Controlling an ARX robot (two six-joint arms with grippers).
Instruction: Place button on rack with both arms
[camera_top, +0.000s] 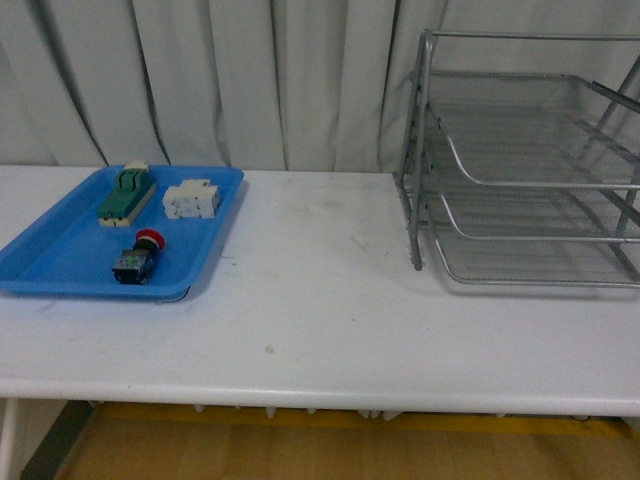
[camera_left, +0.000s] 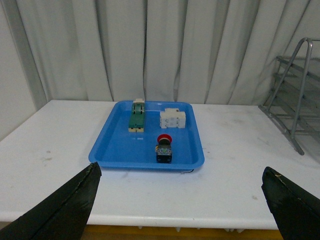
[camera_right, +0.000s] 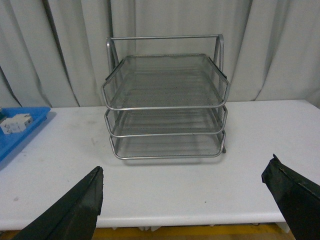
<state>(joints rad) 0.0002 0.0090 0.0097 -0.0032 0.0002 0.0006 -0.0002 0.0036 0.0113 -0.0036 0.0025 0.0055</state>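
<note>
Nothing grasped yet: button (camera_top: 137, 256) lower left, rack (camera_top: 540, 186) right; left hand (camera_left: 181, 170) and right hand (camera_right: 185, 165) spread wide, empty. Next, probably, reach the button.

Button (camera_top: 135, 258) — red cap, black-blue body — lying on its side in blue tray (camera_top: 50, 255); silver three-tier rack (camera_top: 420, 150) upright, well apart.

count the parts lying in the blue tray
3 in the blue tray: a green-and-cream part at the far left, a white block just right of it, and the red-capped button nearer the front edge. Nothing appears to be hidden.
</note>
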